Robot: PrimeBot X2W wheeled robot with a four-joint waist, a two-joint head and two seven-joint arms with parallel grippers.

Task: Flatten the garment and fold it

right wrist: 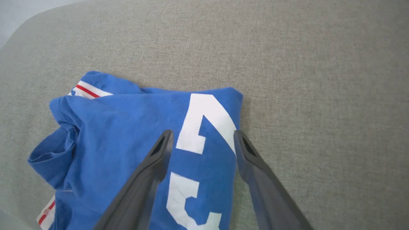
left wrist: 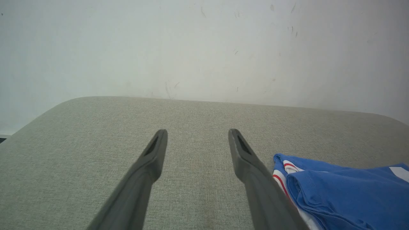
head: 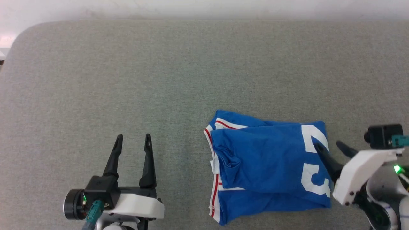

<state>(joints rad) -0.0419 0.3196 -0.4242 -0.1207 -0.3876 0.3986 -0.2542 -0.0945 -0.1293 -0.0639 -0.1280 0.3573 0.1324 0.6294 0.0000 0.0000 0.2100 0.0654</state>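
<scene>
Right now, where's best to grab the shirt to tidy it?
Likely the shirt by its bunched left edge, with the left tool coming in low from the left: that edge puckers up off the layer beneath, whereas the right side lies flat.

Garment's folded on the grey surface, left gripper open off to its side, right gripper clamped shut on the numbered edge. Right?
No: the right gripper is open, its jaws apart over the numbered edge, gripping nothing, as the right wrist view shows. The garment does lie folded on the grey surface, left gripper open beside it.
</scene>
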